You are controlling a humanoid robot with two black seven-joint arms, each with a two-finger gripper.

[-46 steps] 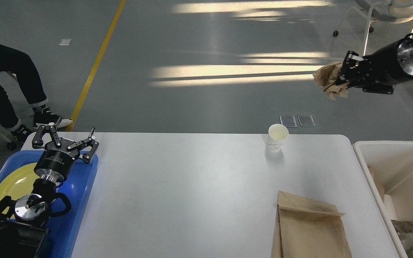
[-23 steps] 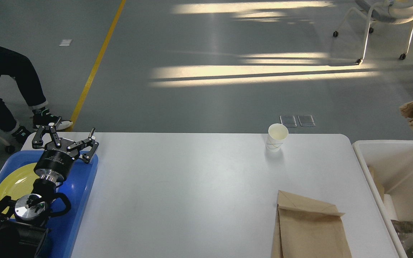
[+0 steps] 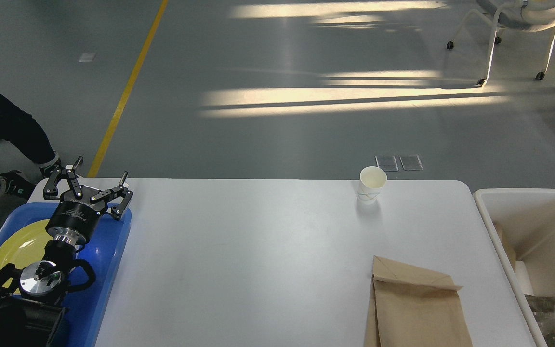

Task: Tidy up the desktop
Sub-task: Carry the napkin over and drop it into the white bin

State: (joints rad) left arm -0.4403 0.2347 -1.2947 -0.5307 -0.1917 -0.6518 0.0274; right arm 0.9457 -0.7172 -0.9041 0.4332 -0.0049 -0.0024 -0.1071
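Now my right arm, which carried crumpled brown paper a second ago, is out of sight. My left gripper (image 3: 87, 185) hovers unclenched over the blue tray (image 3: 113, 270). On the desktop (image 3: 239, 260), the paper cup (image 3: 372, 184) and brown bag (image 3: 417, 308) remain to clear.

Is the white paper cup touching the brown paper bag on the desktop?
Apart. The head view shows the paper cup standing near the far edge of the desktop, with a wide strip of bare white surface between it and the paper bag lying nearer.
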